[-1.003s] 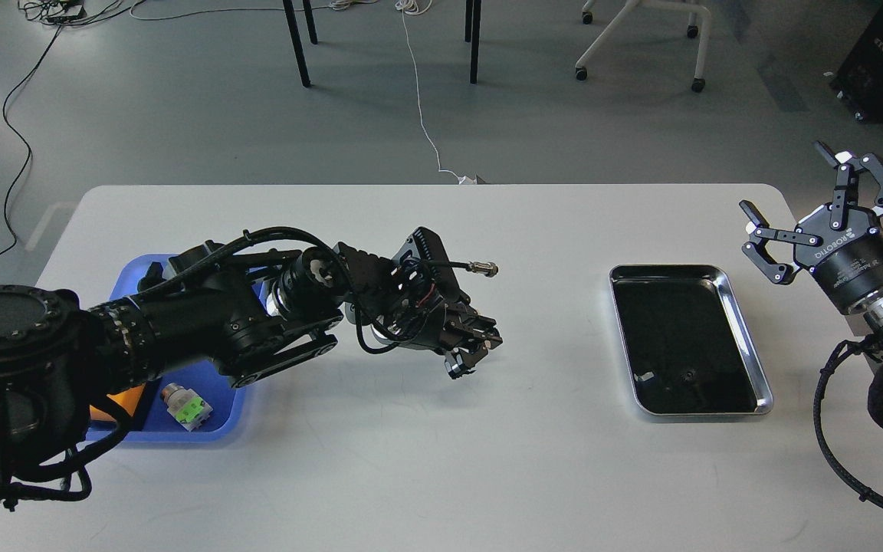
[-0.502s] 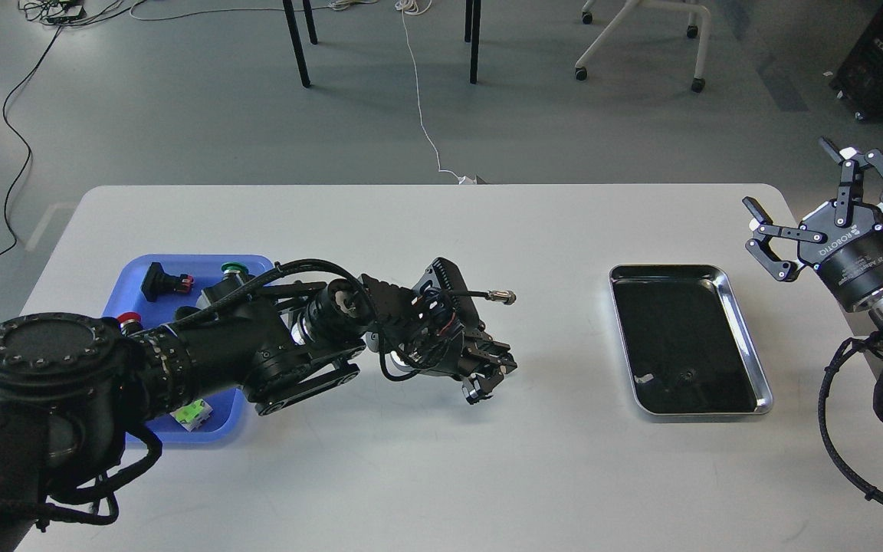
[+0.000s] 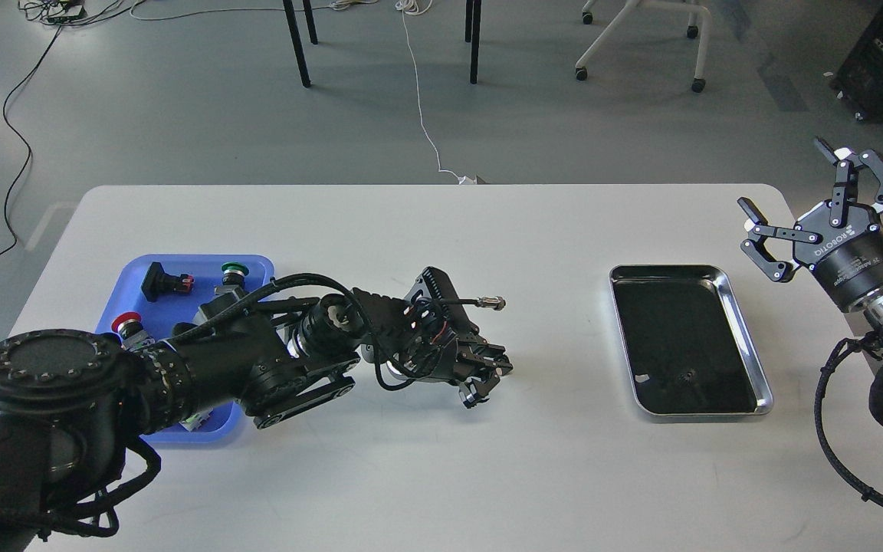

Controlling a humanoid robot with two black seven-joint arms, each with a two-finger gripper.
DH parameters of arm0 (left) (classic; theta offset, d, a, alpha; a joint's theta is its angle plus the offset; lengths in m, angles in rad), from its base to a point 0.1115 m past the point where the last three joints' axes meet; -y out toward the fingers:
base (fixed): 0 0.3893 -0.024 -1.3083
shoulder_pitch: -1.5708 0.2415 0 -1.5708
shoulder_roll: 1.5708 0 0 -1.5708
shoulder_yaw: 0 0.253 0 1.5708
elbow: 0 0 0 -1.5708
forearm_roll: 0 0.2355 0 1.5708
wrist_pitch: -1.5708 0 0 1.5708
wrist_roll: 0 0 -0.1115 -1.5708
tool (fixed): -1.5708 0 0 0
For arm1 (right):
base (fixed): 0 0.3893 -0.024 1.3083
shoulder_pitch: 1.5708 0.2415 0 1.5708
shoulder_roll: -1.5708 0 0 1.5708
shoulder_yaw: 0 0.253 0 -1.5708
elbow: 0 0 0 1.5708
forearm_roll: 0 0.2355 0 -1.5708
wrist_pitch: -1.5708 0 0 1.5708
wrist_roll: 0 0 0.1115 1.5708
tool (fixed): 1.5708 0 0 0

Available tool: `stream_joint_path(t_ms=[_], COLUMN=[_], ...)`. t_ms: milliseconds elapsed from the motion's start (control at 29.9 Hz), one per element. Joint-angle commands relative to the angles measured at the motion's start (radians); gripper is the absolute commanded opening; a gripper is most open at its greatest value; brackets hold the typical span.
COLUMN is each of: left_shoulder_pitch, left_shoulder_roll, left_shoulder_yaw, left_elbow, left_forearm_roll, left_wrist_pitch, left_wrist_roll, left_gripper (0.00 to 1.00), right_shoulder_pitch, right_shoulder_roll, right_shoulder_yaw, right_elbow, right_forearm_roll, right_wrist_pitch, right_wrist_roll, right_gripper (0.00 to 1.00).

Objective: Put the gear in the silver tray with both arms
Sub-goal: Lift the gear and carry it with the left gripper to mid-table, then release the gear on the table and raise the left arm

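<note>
The left gripper (image 3: 484,374) hangs low over the middle of the white table (image 3: 426,230), pointed toward the silver tray (image 3: 748,337); it is dark and bunched, so I cannot tell whether its fingers grip anything. Behind its arm sits a blue tray (image 3: 131,280) holding a black part (image 3: 162,280), a green-capped button (image 3: 234,270) and a red-capped one (image 3: 129,323). The silver tray lies flat on the right half of the table, well apart from the left gripper. The right gripper (image 3: 802,207) is raised beyond the tray's far right corner, fingers spread wide, holding nothing.
</note>
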Motion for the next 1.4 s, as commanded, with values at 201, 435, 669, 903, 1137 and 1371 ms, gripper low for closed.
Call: stream_joint_path(t_ms=[201, 435, 669, 903, 1137, 1371], left_shoulder_pitch=[-0.027, -0.119, -0.155, -0.166, -0.157, -0.099], left_shoulder_roll=[0.000, 0.032, 0.168, 0.359, 0.482, 0.534], left_shoulder_yaw=[-0.014, -0.020, -0.162, -0.216, -0.274, -0.434], left_elbow=[-0.012, -0.021, -0.021, -0.019, -0.018, -0.009], left_forearm_roll=[-0.097, -0.303, -0.652, -1.182, -1.592, -1.964], left_wrist_pitch=[0.028, 0.026, 0.014, 0.003, -0.116, -0.214], left_wrist_roll=[-0.028, -0.066, -0.098, -0.098, -0.098, 0.030], left_gripper=[0.68, 0.73, 0.84, 0.92, 0.97, 0.98], right_shoulder_pitch=[0.007, 0.023, 0.133, 0.399, 0.778, 1.056], right_shoulder_roll=[-0.004, -0.005, -0.053, -0.068, -0.004, 0.189], right_shoulder_yaw=[-0.001, -0.005, -0.038, -0.312, -0.751, -1.119], right_elbow=[0.003, 0.014, 0.022, 0.026, 0.002, -0.021], right_forearm_roll=[-0.002, -0.003, -0.076, -0.271, -0.366, -0.546], right_wrist_pitch=[0.000, 0.000, 0.000, 0.000, 0.000, 0.000], right_wrist_roll=[-0.002, -0.008, -0.009, -0.005, -0.003, -0.002], right_gripper=[0.99, 0.99, 0.99, 0.99, 0.99, 0.99])
